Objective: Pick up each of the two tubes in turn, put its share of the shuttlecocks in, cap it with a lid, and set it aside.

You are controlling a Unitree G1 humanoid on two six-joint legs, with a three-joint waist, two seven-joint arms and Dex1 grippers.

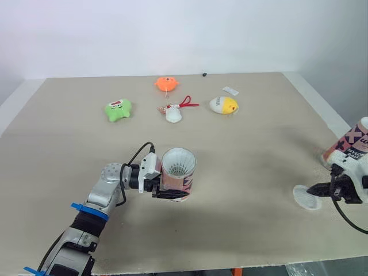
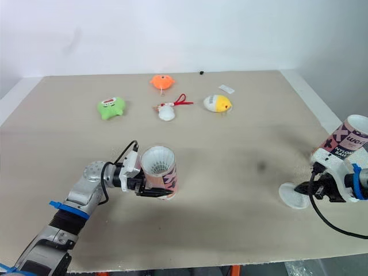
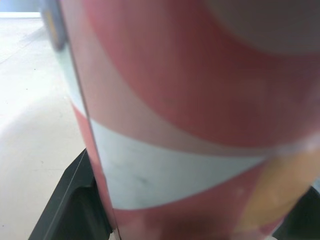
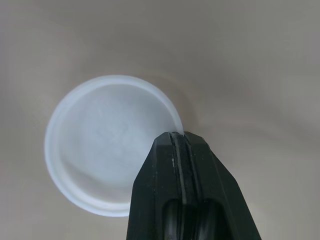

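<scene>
**Tube clamped, lid pinched**

The red-and-white tube point(image 1: 179, 175) stands near the table's point(image 1: 259, 144) front edge, clamped by the left gripper point(image 1: 174, 194). The eye views show a shuttlecock point(image 1: 178, 165) inside. By the right edge, the right gripper point(image 4: 181, 137) pinches the white lid point(image 4: 100, 145) at its rim, beside a second tube point(image 2: 348, 138) whose lettering includes "NYLON".

Bright, even overhead light, soft shadows

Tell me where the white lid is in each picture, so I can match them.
Left eye view: the white lid lies on the table near the right edge, at the right gripper.
Right eye view: same place, slightly further left.
Left wrist view: the red tube, its wall close up.
Right wrist view: close up, rim between the shut jaws.
Shared landmark: the right gripper.
</scene>
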